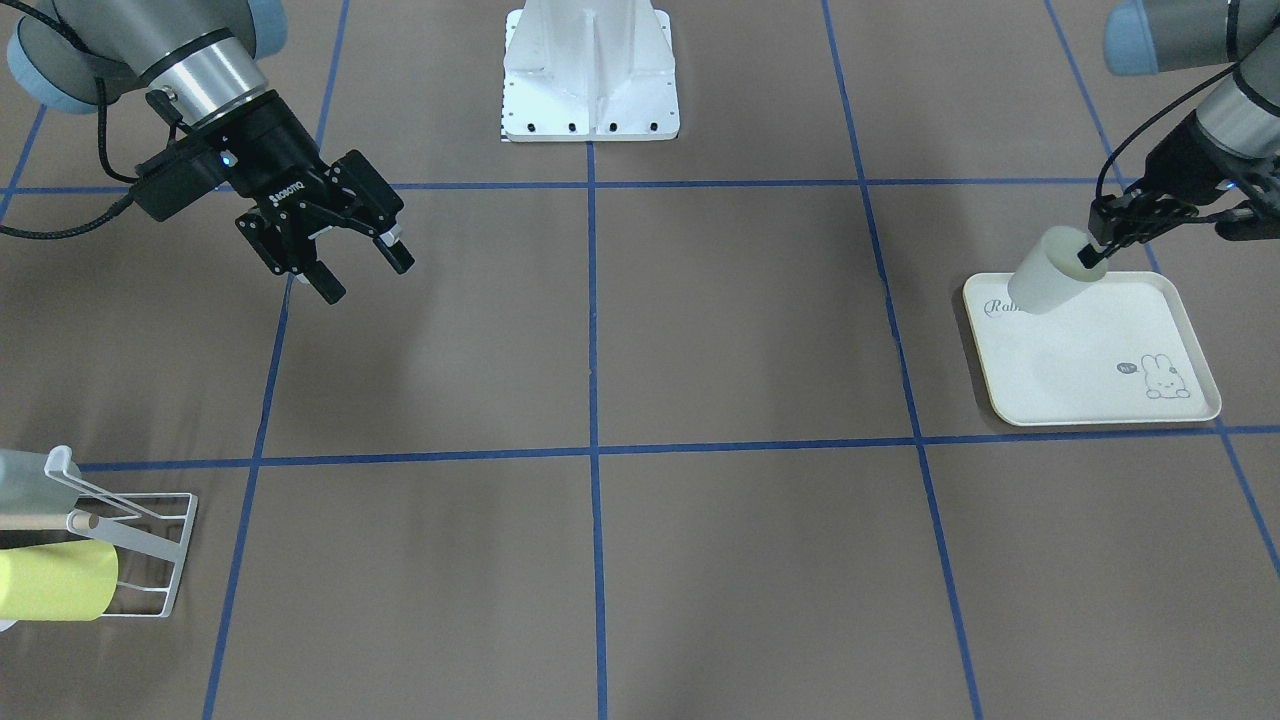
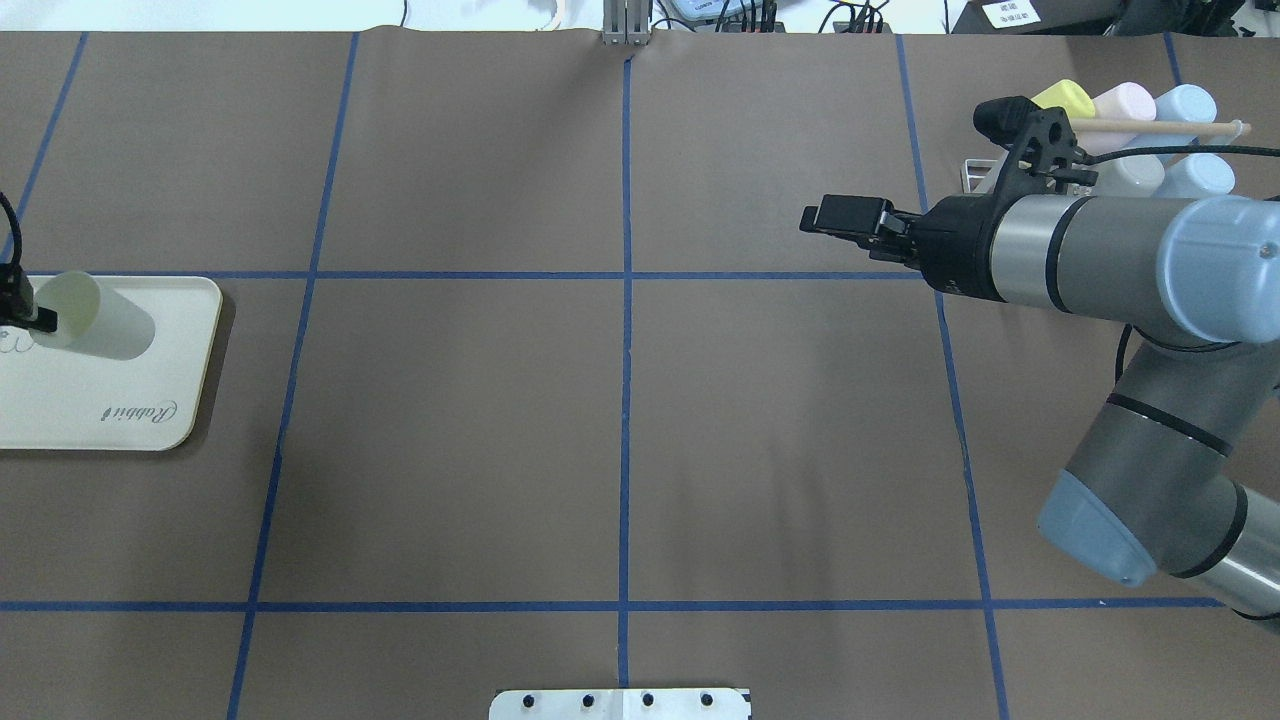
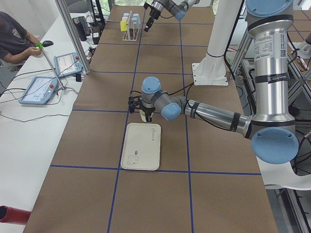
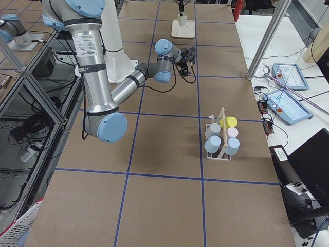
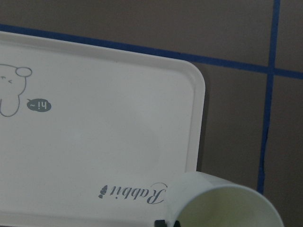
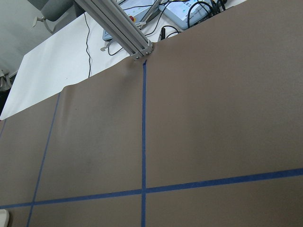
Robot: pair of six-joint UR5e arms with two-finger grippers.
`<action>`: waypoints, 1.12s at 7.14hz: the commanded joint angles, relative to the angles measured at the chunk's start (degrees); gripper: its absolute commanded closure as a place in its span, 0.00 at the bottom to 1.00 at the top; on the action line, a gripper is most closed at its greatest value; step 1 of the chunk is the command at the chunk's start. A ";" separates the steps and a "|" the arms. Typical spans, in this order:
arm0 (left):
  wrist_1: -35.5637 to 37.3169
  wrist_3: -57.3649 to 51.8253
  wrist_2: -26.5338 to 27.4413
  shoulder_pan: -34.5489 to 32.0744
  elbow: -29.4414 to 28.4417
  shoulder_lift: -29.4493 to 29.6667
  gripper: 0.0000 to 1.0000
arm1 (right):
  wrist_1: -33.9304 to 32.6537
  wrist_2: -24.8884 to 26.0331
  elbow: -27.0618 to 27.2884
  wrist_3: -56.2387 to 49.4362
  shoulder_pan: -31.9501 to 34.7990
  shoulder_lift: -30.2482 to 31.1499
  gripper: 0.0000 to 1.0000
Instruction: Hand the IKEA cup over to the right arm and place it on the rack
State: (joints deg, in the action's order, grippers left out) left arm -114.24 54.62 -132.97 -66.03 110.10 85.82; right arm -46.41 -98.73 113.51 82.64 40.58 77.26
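The IKEA cup (image 1: 1045, 272) is pale cream and hangs tilted over the back corner of the rabbit-print tray (image 1: 1100, 395). My left gripper (image 1: 1092, 255) is shut on its rim, one finger inside the mouth. In the overhead view the cup (image 2: 98, 317) shows at the far left edge, and its open mouth (image 5: 222, 208) fills the bottom of the left wrist view. The right arm's gripper (image 1: 365, 277) hovers open and holds nothing, far across the table. The white wire rack (image 1: 150, 545) with its wooden dowel (image 2: 1170, 127) stands at the table's right end.
Several pastel cups lie on the rack, among them a yellow one (image 1: 55, 580), a pink one (image 2: 1125, 100) and a blue one (image 2: 1185, 100). The white robot base (image 1: 590, 75) stands at the middle back. A seated person (image 3: 14, 41) is beside the table's left end.
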 commanded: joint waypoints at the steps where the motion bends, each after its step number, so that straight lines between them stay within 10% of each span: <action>1: 5.95 7.28 -0.80 -2.17 -0.15 9.76 1.00 | 5.59 -0.32 -0.65 6.09 -0.24 0.00 0.00; 4: -0.07 31.27 -0.72 -0.95 -1.21 19.28 1.00 | 13.76 -0.23 -1.88 17.07 -0.68 -0.09 0.00; 8: -35.12 67.66 11.80 8.60 -6.83 20.09 1.00 | 27.68 0.47 -6.11 25.19 -2.17 -0.09 0.00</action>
State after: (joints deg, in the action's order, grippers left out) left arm -140.49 112.50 -127.16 -61.19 104.04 105.80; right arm -20.91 -98.36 107.80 106.26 38.76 77.17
